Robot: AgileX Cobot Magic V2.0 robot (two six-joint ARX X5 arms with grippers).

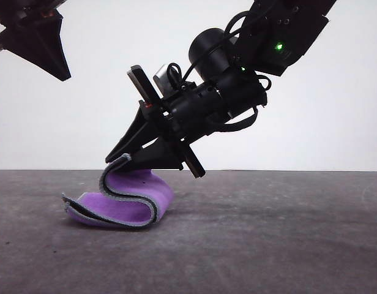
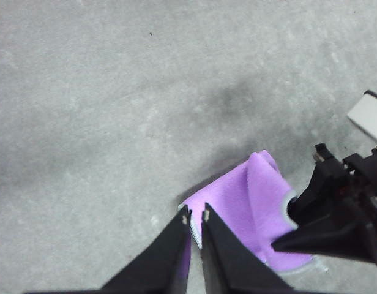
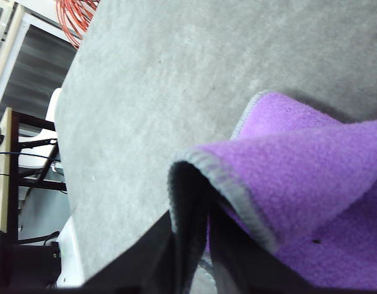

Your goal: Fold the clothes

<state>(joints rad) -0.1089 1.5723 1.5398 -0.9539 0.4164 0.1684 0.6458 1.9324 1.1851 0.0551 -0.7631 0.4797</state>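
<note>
My right fingers [image 1: 118,160] pinch the cloth [image 1: 124,205] edge; left fingers [image 2: 196,218] nearly closed, empty. I carry it across low, keeping edges aligned.

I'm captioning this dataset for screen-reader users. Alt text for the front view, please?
The right end effector pinches one raised edge of a purple cloth, which sags in an S-shaped fold onto the grey table. The left end effector hangs above, apart from the cloth.

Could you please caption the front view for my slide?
Right gripper lifts one edge of the purple cloth off the grey table.
</note>
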